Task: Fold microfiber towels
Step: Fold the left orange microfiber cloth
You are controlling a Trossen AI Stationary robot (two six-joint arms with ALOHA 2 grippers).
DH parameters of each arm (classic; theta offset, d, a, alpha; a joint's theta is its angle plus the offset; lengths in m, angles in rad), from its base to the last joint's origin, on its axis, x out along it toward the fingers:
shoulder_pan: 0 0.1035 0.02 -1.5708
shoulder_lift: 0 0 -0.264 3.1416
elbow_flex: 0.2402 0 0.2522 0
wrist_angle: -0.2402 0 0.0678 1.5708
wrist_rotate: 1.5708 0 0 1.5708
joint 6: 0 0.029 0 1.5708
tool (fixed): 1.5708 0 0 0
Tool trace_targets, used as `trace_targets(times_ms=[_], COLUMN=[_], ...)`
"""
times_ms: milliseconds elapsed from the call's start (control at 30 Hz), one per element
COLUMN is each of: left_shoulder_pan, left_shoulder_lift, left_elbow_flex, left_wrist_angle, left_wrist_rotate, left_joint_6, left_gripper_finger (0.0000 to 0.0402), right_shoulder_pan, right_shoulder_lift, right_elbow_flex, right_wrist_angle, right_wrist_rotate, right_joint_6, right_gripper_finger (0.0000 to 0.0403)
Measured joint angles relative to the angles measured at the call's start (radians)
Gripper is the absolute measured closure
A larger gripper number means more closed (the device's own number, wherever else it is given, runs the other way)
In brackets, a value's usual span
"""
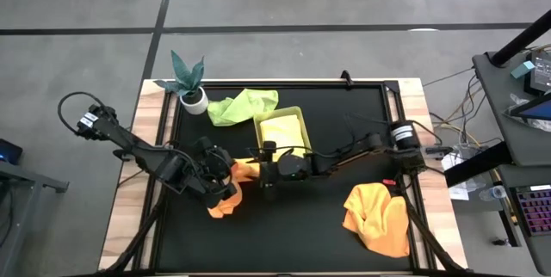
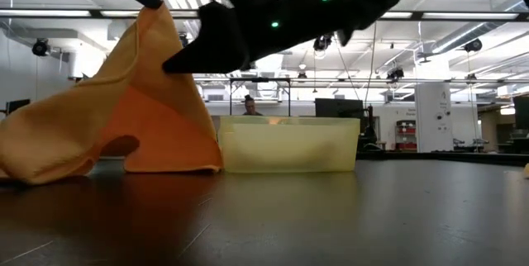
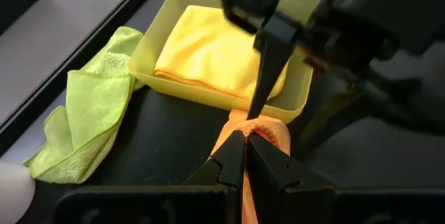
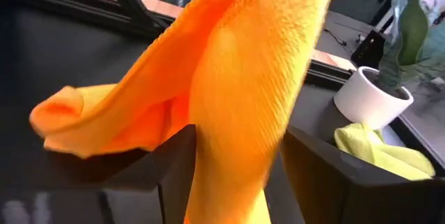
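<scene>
- The fuzzy orange microfiber towel (image 1: pixel 231 184) in work sits at the lower centre-left of the high view, on the black table (image 1: pixel 301 234). One part is lifted into a peak and the rest trails onto the surface.
- In the low view the same orange cloth (image 2: pixel 124 117) rises like a tent on the left of the frame, with its foot on the table just beside the tray.
- The left hand (image 1: pixel 225 179) is pinched shut on a raised fold of this towel; its wrist view shows the dark fingers (image 3: pixel 268 165) pressed together with orange cloth between them.
- The right hand (image 1: pixel 265 174) is just right of it, at mid-frame in the high view. Its fingers (image 4: pixel 320 175) stand apart on either side of the hanging orange cloth and do not clamp it.
- A folded pale yellow microfiber towel (image 1: pixel 282 128) lies inside the yellow-green rectangular plastic tray (image 1: pixel 299 115), just above the two hands in the high view.
- A crumpled light green microfiber towel (image 1: pixel 241 105) lies to the upper left of the tray, touching its corner.
- A second orange microfiber towel (image 1: pixel 377 217) is bunched at the lower right of the table, well apart from the hands.
- A small white pot holding a green plant (image 1: pixel 191 88) stands near the table's upper left corner, just beside the green towel.
</scene>
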Motion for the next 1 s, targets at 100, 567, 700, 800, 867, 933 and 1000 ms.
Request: trace_targets(times_ms=[100, 567, 700, 800, 867, 933, 1000], left_shoulder_pan=[0.0, 0.0, 0.0, -0.002, -0.01, -0.03, -0.05], left_shoulder_lift=[0.0, -0.002, -0.002, -0.002, 0.007, 0.02, 0.037], left_elbow_flex=[0.0, -0.003, -0.025, -0.048, -0.071, -0.11, -0.16], left_wrist_angle=[0.0, 0.002, 0.009, 0.039, 0.09, 0.198, 0.345], left_wrist_rotate=[0.0, 0.047, 0.13, 0.268, 0.365, 0.422, 0.452], left_joint_6=[0.0, 0.075, 0.08, 0.079, 0.086, 0.127, 0.18], left_gripper_finger=[0.0402, 0.0327, 0.0269, 0.0237, 0.0224, 0.022, 0.0219], right_shoulder_pan=[0.0, 0.012, 0.018, 0.022, 0.033, 0.049, 0.063], right_shoulder_lift=[0.031, -0.19, -0.3, -0.353, -0.364, -0.366, -0.366], right_elbow_flex=[0.048, 0.07, 0.07, 0.062, 0.048, 0.027, 0.003], right_wrist_angle=[-0.033, -0.442, -0.672, -0.801, -0.849, -0.862, -0.855], right_wrist_rotate=[0.001, -0.168, -0.211, -0.242, -0.243, -0.243, -0.245], right_joint_6=[0.015, 0.11, 0.192, 0.271, 0.286, 0.287, 0.298], right_gripper_finger=[0.0219, 0.0394, 0.0394, 0.0394, 0.0394, 0.0394, 0.0394])
